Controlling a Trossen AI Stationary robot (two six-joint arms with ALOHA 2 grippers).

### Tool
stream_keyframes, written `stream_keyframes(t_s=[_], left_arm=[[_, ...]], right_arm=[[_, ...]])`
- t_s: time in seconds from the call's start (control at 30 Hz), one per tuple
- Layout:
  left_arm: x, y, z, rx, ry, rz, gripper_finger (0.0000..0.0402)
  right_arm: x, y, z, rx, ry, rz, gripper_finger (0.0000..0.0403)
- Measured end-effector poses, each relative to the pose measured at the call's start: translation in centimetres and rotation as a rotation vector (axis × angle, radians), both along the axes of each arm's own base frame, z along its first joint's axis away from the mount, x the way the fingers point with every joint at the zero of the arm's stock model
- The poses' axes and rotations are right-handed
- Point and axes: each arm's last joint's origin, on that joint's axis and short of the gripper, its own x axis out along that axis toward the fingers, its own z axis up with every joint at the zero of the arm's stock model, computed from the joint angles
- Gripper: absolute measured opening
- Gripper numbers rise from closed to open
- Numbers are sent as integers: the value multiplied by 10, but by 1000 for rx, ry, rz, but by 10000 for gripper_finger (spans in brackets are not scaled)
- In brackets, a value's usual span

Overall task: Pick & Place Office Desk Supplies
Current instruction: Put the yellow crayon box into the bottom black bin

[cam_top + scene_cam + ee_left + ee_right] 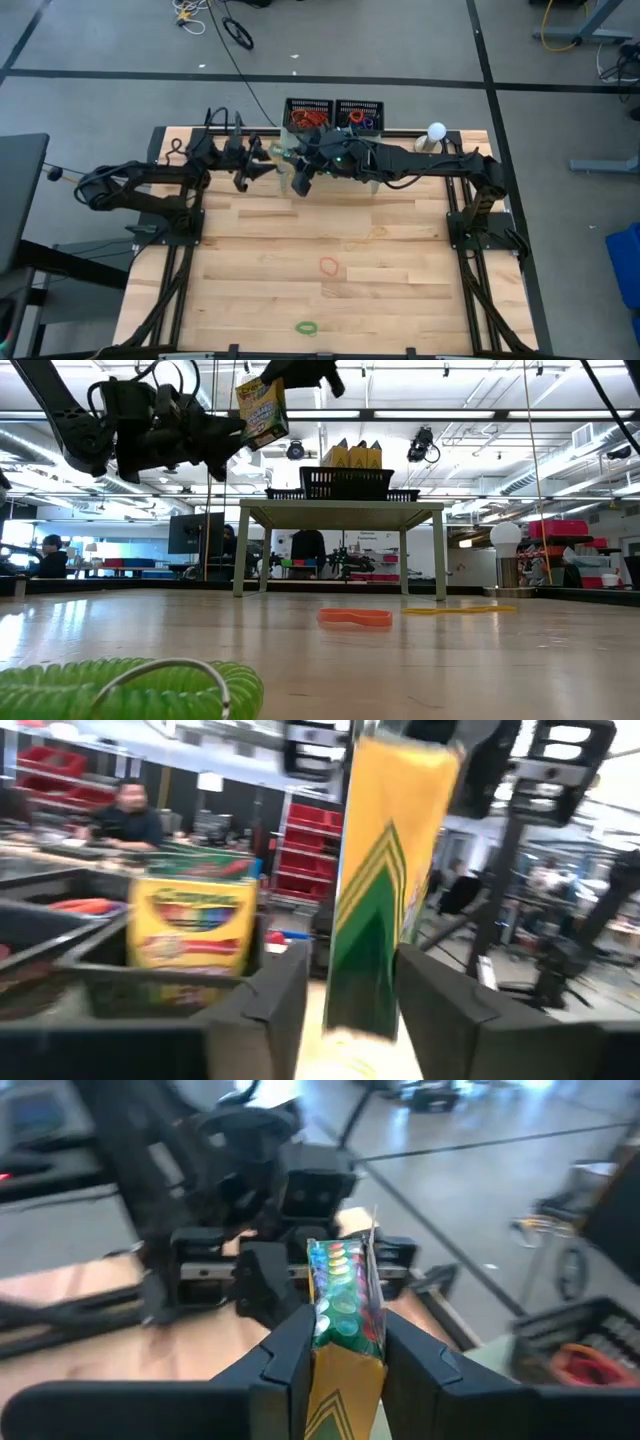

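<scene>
A yellow-and-green crayon box (pixel 345 1315) hangs in the air above the far side of the counter (pixel 300 250), just in front of the black mesh trays (pixel 332 113), mid-handover. The right gripper (pixel 340 1355) has its fingers clamped on it, while the left gripper (pixel 350 990) faces it, fingers apart on either side. Next, I judge, the left backs clear and the right carries the box to a tray.

Yellow crayon box (pixel 343 1342) with green chevrons and multicoloured dots on its end; another yellow box (pixel 191 925) with a green top band; orange loop (pixel 355 617), green loop (pixel 306 327), pale wood-plank tabletop (pixel 260 270), black mesh trays (pixel 333 112)
</scene>
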Motion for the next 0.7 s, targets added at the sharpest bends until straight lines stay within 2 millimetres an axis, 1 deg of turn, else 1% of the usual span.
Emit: stream_keyframes(t_s=[0.17, 0.33, 0.4, 0.5, 0.6, 0.7], left_arm=[[-9, 13, -2, -42, 20, 69, 214], [-13, 20, -5, -58, 37, 146, 263], [-14, 22, -6, -55, 38, 190, 273], [-14, 23, -6, -40, 32, 248, 277], [-14, 24, -6, -37, 27, 282, 275], [-14, 24, -7, -40, 31, 283, 273]], right_arm=[[-4, -3, 4, -7, -22, -166, 98], [-10, -1, 7, -105, -46, -466, 98], [-11, 1, 7, -131, -57, -566, 98], [-10, 6, 4, -138, -72, -636, 98], [-3, 7, -5, -119, -89, -675, 98], [6, 7, -20, -104, -80, -692, 98]])
